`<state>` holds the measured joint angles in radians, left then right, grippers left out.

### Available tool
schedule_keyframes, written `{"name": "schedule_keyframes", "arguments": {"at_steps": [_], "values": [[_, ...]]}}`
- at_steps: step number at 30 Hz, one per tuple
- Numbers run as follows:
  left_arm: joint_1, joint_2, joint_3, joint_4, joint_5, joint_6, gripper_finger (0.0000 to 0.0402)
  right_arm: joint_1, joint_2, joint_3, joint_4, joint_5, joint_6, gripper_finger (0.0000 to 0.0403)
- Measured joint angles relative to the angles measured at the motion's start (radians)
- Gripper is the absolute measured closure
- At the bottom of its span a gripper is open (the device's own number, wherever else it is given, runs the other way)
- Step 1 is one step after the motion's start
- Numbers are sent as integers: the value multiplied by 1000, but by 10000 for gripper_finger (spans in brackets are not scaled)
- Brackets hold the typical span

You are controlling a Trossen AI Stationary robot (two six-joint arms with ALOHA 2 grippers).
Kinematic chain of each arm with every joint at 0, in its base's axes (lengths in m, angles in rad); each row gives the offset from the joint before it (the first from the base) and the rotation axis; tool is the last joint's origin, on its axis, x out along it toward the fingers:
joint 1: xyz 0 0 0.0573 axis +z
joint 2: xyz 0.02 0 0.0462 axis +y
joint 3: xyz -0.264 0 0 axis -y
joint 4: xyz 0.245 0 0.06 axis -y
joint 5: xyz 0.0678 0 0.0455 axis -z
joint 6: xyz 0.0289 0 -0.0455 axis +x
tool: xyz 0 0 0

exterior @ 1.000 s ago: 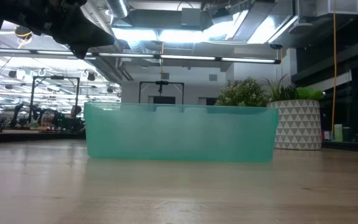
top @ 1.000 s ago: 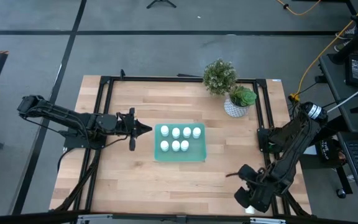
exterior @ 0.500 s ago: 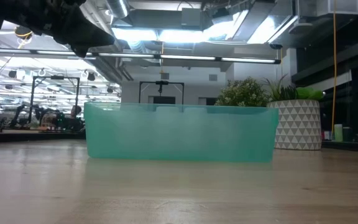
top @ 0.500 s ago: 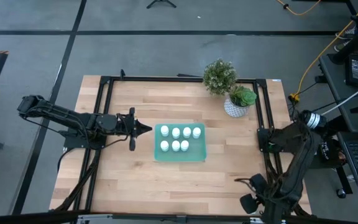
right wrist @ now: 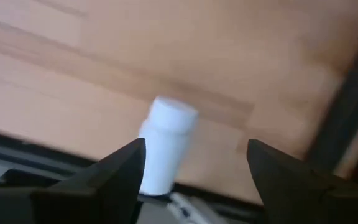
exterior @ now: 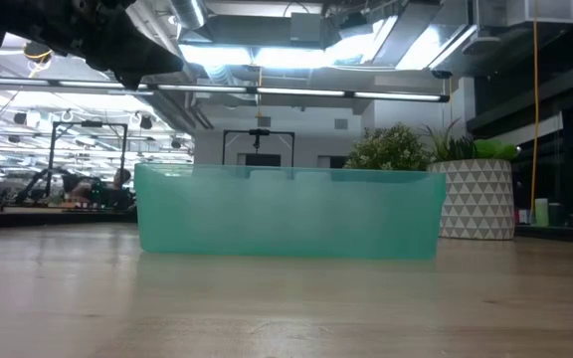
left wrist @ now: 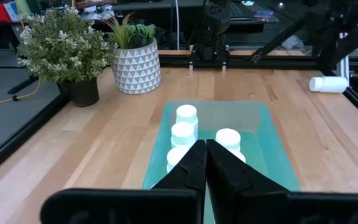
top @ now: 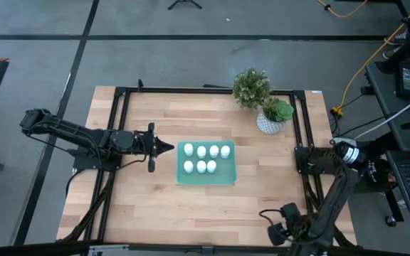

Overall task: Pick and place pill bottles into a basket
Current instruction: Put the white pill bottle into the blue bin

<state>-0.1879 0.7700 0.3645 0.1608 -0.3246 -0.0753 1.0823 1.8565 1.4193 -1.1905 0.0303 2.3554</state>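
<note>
Seven pill bottles (top: 201,151) standing upright in the teal basket (top: 205,178) at mid-table: four in the far row, three in the near row. One lone bottle (right wrist: 165,144) lying on its side on the wood near the table's front right corner, close to the black frame rail (also seen far off in the left wrist view, beside the rail). Right gripper (right wrist: 194,165) low over that corner, fingers open above the lone bottle, not touching it. Left gripper (top: 166,147) held high to the left of the basket, tips pointing out over it, fingers (left wrist: 194,168) pressed together on nothing. Leafy plant (top: 251,87) in a dark pot and patterned white pot (top: 268,122) with a green plant at the far right of the table, well apart from the basket.
</note>
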Motion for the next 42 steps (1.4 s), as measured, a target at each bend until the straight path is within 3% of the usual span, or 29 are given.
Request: {"name": "schedule_keyframes", "arguments": {"at_steps": [12, 42], "values": [[0, 0, 0, 0, 2, 1, 391, -98, 75, 0, 101, 21, -31, 122], [0, 0, 0, -4, 4, -8, 395, -105, 146, -1, 96, 20, 35, 122]]}}
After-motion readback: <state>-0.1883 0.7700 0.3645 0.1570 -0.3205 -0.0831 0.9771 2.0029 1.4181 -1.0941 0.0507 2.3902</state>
